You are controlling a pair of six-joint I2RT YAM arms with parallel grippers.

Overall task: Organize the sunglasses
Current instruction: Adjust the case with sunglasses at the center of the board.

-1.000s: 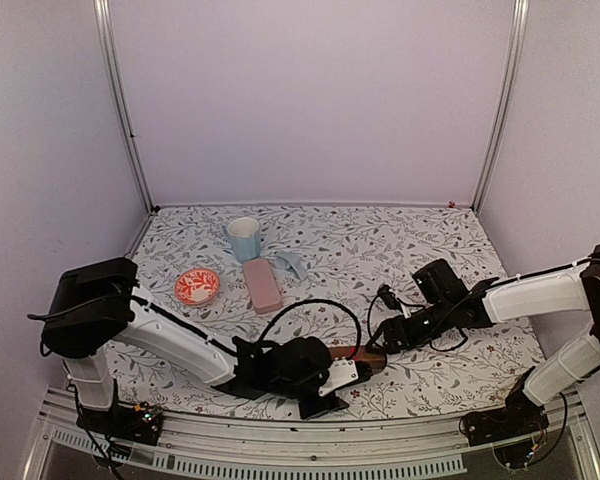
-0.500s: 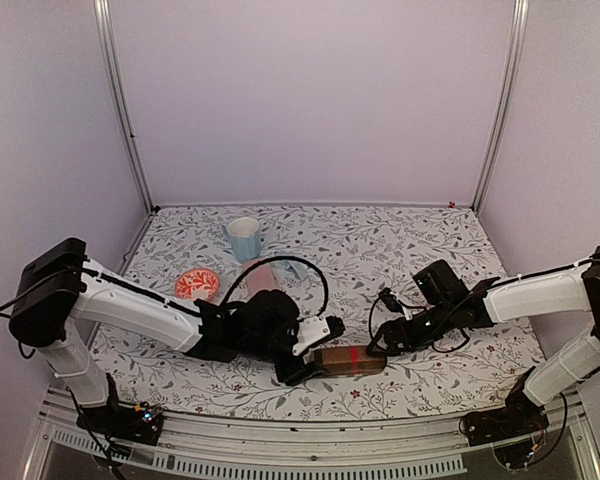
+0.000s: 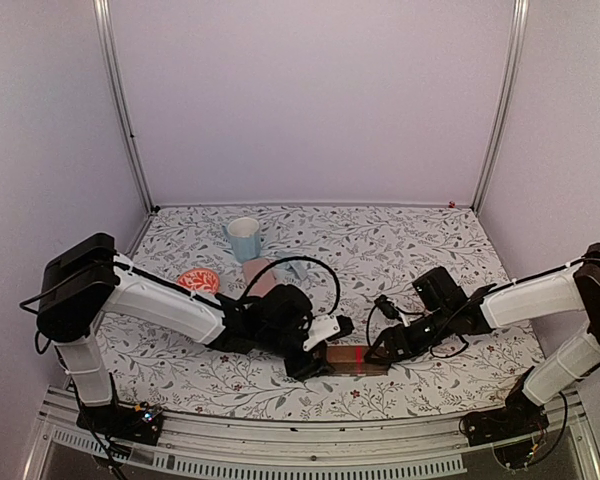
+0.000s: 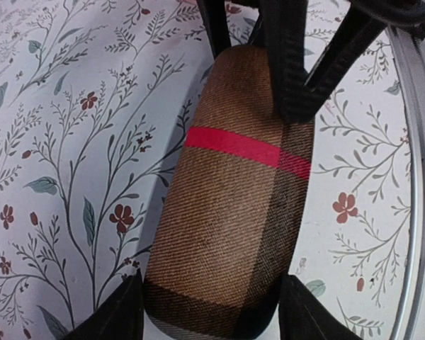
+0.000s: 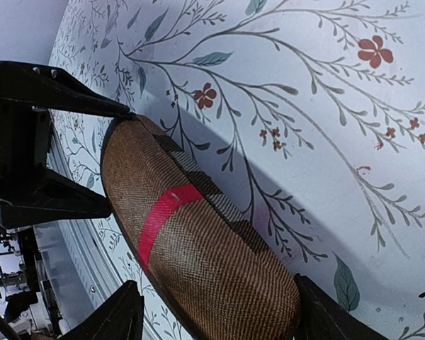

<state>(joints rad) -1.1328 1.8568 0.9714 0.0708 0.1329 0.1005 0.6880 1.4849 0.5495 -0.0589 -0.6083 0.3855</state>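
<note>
Straddling the case from opposite ends, both grippers sit low over the table. The case is brown weave with a red band across its middle and lies flat on the flowered cloth.

The left gripper takes the case's left end. Its jaws stand fairly wide, and both fingers lie against the case's sides, clamping it.

The right gripper takes the right end with its jaws spread. One finger is close against the case, and a strip of cloth shows between the case and the other, so it grips nothing.

Beyond the case and to its left are a pink case, partly behind the left arm, a red-patterned bowl further left, and a pale blue cup furthest back. A small pale thing just beside the pink case is too small to name.

Where the sunglasses are I cannot tell; no view shows them plainly.
</note>
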